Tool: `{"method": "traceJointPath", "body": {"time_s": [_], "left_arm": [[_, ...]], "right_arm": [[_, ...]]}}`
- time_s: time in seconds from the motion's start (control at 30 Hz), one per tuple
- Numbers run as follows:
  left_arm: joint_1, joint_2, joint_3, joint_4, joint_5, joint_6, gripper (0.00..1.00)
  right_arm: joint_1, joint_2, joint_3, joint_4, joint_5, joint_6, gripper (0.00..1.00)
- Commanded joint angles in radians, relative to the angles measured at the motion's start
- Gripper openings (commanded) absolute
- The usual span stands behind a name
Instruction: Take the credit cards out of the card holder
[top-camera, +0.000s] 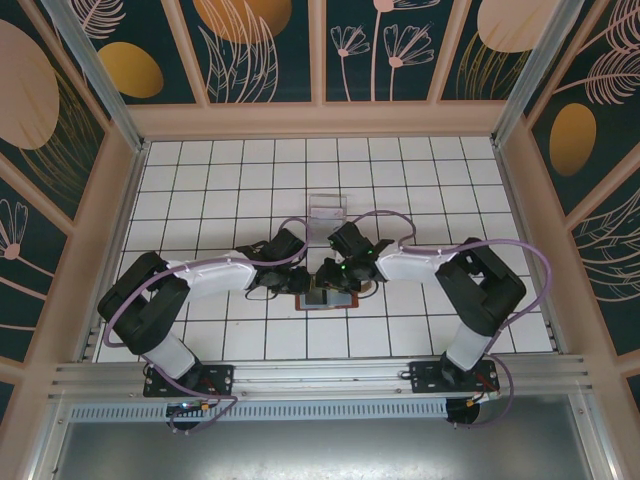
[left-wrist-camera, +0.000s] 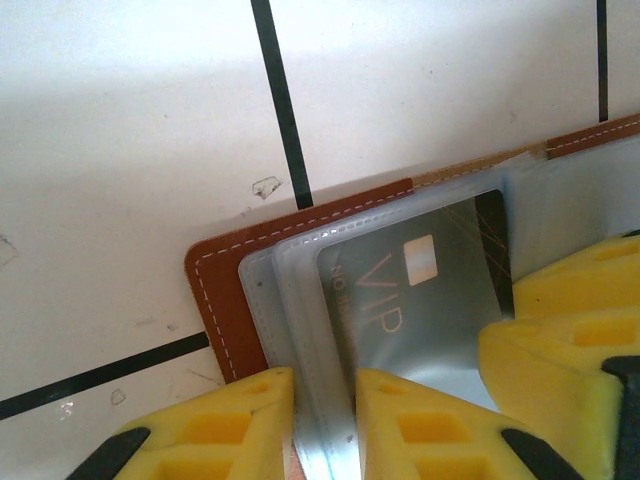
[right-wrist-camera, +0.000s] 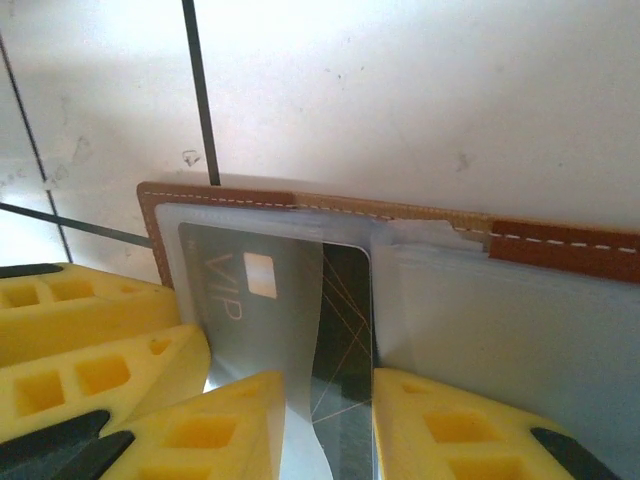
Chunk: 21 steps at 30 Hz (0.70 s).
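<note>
Leather card holder lies open by the table's near edge, left gripper part open at its sleeve, right gripper slightly parted around a credit card, grip unclear, none removed yet.

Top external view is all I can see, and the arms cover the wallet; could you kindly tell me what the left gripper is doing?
Observer: The left gripper is part open at a clear plastic sleeve of the open reddish-brown leather card holder.
Operator: Thank you. Is a card inside it?
Observer: Yes, a grey credit card lettered VIP lies under the clear plastic.
Operator: And the right gripper?
Observer: The right gripper has its yellow fingers either side of that card's dark end; I cannot tell whether they are clamped.
</note>
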Motion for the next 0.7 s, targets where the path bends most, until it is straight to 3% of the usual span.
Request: {"method": "traceJointPath", "body": {"time_s": [0.0, 0.3, 0.67], "left_arm": [[-0.005, 0.046, -0.008, -0.055, -0.028, -0.006, 0.24], [-0.006, 0.049, -0.007, -0.053, -0.025, -0.008, 0.24], [-0.012, 0.054, -0.004, -0.050, -0.022, -0.009, 0.24]], "right_arm": [[-0.013, -0.040, -0.057, 0.125, -0.092, 0.025, 0.29], [-0.045, -0.084, -0.135, 0.306, -0.203, 0.049, 0.28], [-0.053, -0.063, -0.177, 0.421, -0.234, 0.068, 0.21]]}}
